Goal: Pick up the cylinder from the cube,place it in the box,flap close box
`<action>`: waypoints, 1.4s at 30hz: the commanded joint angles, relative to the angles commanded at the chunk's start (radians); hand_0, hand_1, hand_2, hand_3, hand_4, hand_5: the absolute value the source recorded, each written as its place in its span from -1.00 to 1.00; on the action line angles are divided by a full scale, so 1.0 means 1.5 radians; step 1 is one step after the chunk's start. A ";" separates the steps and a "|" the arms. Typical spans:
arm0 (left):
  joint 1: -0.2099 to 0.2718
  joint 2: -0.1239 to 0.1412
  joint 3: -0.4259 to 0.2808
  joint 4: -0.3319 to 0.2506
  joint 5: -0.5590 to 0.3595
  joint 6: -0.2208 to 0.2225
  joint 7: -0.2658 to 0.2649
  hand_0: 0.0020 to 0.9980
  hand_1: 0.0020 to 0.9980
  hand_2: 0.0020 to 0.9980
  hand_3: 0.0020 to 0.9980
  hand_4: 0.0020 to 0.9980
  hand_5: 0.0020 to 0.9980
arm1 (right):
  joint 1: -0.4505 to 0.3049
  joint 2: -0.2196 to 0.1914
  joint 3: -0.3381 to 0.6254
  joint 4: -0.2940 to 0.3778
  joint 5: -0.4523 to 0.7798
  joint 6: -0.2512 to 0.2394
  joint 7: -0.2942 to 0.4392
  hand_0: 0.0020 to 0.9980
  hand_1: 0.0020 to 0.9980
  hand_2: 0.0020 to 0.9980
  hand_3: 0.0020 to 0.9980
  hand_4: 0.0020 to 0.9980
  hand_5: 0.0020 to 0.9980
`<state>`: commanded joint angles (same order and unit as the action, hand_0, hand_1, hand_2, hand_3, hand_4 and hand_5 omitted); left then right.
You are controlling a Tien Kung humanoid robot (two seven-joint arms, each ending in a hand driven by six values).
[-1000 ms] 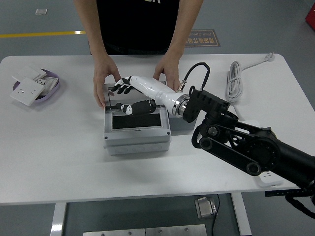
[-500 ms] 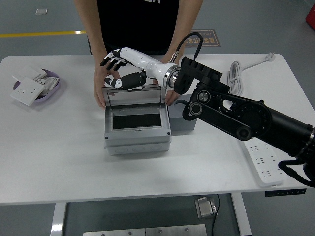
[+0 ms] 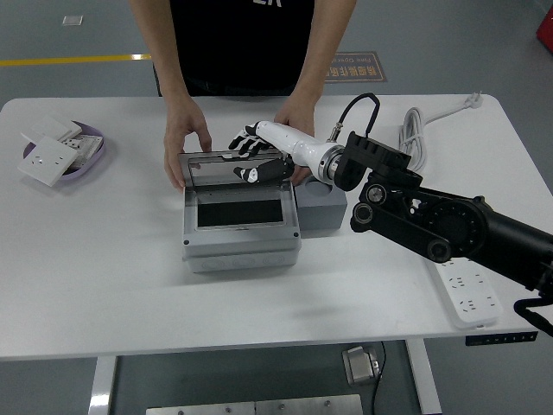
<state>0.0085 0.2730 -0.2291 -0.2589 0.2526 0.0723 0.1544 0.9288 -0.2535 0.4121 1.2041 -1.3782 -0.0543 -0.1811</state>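
The grey box [image 3: 242, 246] stands mid-table with its clear flap lid [image 3: 226, 169] half raised over a dark inside panel [image 3: 239, 213]. My right hand [image 3: 253, 158] rests at the lid's top right edge, fingers spread, thumb in front of the lid, holding nothing. The grey cube [image 3: 321, 208] sits against the box's right side, its top partly hidden by my wrist. No cylinder shows on the cube or in the box. A person's hands steady the box from behind: one hand [image 3: 185, 138] at its far left corner, the other hand [image 3: 295, 121] behind my wrist.
A purple tray [image 3: 93, 154] with white socket plates sits at the far left. A coiled white cable [image 3: 411, 143] lies at the right, and a white power strip [image 3: 471, 296] lies near the right front edge under my arm.
My right hand came up out of the box, rose behind the lid, then dropped down and right onto the lid's top edge. The lid leans further forward now.
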 joint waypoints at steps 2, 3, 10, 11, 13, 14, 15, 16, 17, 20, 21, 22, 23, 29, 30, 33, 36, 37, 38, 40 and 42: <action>0.000 0.000 0.003 0.000 -0.003 0.000 -0.001 0.14 0.21 0.12 0.18 0.34 -0.58 | -0.010 -0.014 -0.004 0.029 -0.014 -0.005 -0.006 0.53 0.37 0.41 0.46 0.37 -0.37; 0.001 0.001 0.003 0.000 -0.005 0.000 -0.002 0.14 0.21 0.12 0.18 0.34 -0.58 | -0.014 -0.019 -0.007 0.043 -0.022 -0.008 -0.010 0.53 0.37 0.41 0.46 0.37 -0.37; 0.004 -0.004 0.003 -0.001 -0.002 0.001 -0.001 0.14 0.20 0.12 0.18 0.34 -0.58 | -0.049 -0.032 -0.046 0.148 -0.108 -0.046 -0.042 0.54 0.37 0.41 0.46 0.37 -0.36; 0.006 -0.006 0.002 0.000 -0.001 0.001 0.000 0.14 0.20 0.12 0.18 0.34 -0.58 | -0.055 -0.029 -0.053 0.160 -0.125 -0.053 -0.046 0.54 0.37 0.41 0.46 0.37 -0.36; 0.008 -0.009 -0.002 0.000 0.004 0.001 0.003 0.14 0.20 0.12 0.18 0.34 -0.58 | -0.067 -0.023 -0.064 0.169 -0.155 -0.064 -0.050 0.53 0.37 0.41 0.46 0.36 -0.35; 0.009 -0.011 -0.005 0.000 0.007 0.001 0.004 0.14 0.20 0.12 0.18 0.34 -0.58 | -0.074 -0.019 -0.069 0.167 -0.168 -0.068 -0.051 0.53 0.37 0.41 0.46 0.36 -0.35; 0.010 -0.012 -0.007 0.000 0.009 0.000 0.005 0.14 0.20 0.12 0.18 0.34 -0.58 | -0.080 -0.017 -0.071 0.164 -0.176 -0.071 -0.051 0.53 0.37 0.41 0.46 0.36 -0.35; 0.010 -0.012 -0.008 0.001 0.011 0.001 0.006 0.14 0.20 0.12 0.18 0.34 -0.58 | -0.085 -0.015 -0.072 0.159 -0.182 -0.073 -0.050 0.53 0.37 0.41 0.46 0.36 -0.35; 0.011 -0.013 -0.008 0.001 0.011 0.001 0.006 0.14 0.20 0.12 0.18 0.34 -0.58 | -0.090 -0.014 -0.070 0.155 -0.183 -0.075 -0.049 0.53 0.37 0.41 0.46 0.36 -0.35; 0.011 -0.013 -0.008 0.001 0.011 0.001 0.005 0.14 0.20 0.12 0.18 0.34 -0.58 | -0.101 -0.019 -0.052 0.148 -0.180 -0.081 -0.044 0.53 0.37 0.41 0.45 0.36 -0.34; 0.012 -0.012 -0.008 0.002 0.011 0.002 0.005 0.14 0.20 0.12 0.18 0.34 -0.58 | -0.104 -0.023 -0.040 0.150 -0.178 -0.082 -0.042 0.53 0.37 0.41 0.45 0.36 -0.34; 0.012 -0.012 -0.009 0.002 0.011 0.002 0.004 0.14 0.20 0.12 0.18 0.34 -0.58 | -0.107 -0.029 -0.029 0.153 -0.175 -0.082 -0.040 0.53 0.37 0.41 0.45 0.36 -0.34; 0.012 -0.012 -0.009 0.002 0.011 0.002 0.004 0.14 0.20 0.12 0.18 0.34 -0.58 | -0.110 -0.035 -0.015 0.158 -0.169 -0.082 -0.038 0.53 0.37 0.41 0.45 0.36 -0.34; 0.019 -0.016 -0.016 0.003 0.017 0.002 0.008 0.14 0.20 0.12 0.18 0.34 -0.58 | -0.146 -0.082 0.079 0.209 -0.104 -0.067 -0.023 0.53 0.37 0.40 0.45 0.34 -0.33; 0.020 -0.016 -0.018 0.003 0.019 0.002 0.009 0.14 0.20 0.12 0.18 0.34 -0.58 | -0.158 -0.091 0.097 0.220 -0.090 -0.061 -0.019 0.53 0.37 0.40 0.45 0.34 -0.33; 0.024 -0.019 -0.022 0.004 0.021 0.002 0.010 0.14 0.20 0.12 0.18 0.34 -0.58 | -0.197 -0.107 0.161 0.239 -0.050 -0.042 -0.003 0.52 0.36 0.40 0.45 0.33 -0.33; 0.028 -0.021 -0.025 0.005 0.022 0.002 0.011 0.14 0.20 0.12 0.18 0.34 -0.58 | -0.239 -0.107 0.227 0.230 -0.019 -0.030 0.013 0.52 0.36 0.40 0.45 0.33 -0.33; 0.028 -0.022 -0.025 0.005 0.021 0.002 0.011 0.14 0.20 0.11 0.18 0.34 -0.58 | -0.255 -0.104 0.252 0.222 -0.014 -0.029 0.019 0.50 0.35 0.40 0.43 0.33 -0.33; 0.029 -0.022 -0.024 0.005 0.020 0.002 0.011 0.14 0.20 0.11 0.18 0.34 -0.58 | -0.268 -0.102 0.272 0.214 -0.010 -0.028 0.024 0.50 0.35 0.40 0.43 0.33 -0.33; 0.030 -0.024 -0.020 0.005 0.014 0.002 0.009 0.14 0.20 0.11 0.18 0.34 -0.58 | -0.299 -0.096 0.320 0.193 0.000 -0.027 0.036 0.50 0.35 0.40 0.43 0.33 -0.33; 0.031 -0.025 -0.014 0.005 0.008 0.003 0.006 0.14 0.20 0.11 0.18 0.34 -0.58 | -0.327 -0.091 0.365 0.173 -0.001 -0.032 0.048 0.50 0.35 0.40 0.43 0.33 -0.33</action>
<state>0.0545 0.2360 -0.2508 -0.2511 0.2640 0.0763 0.1638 0.4388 -0.3896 0.9597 1.4643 -1.3791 -0.1027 -0.1084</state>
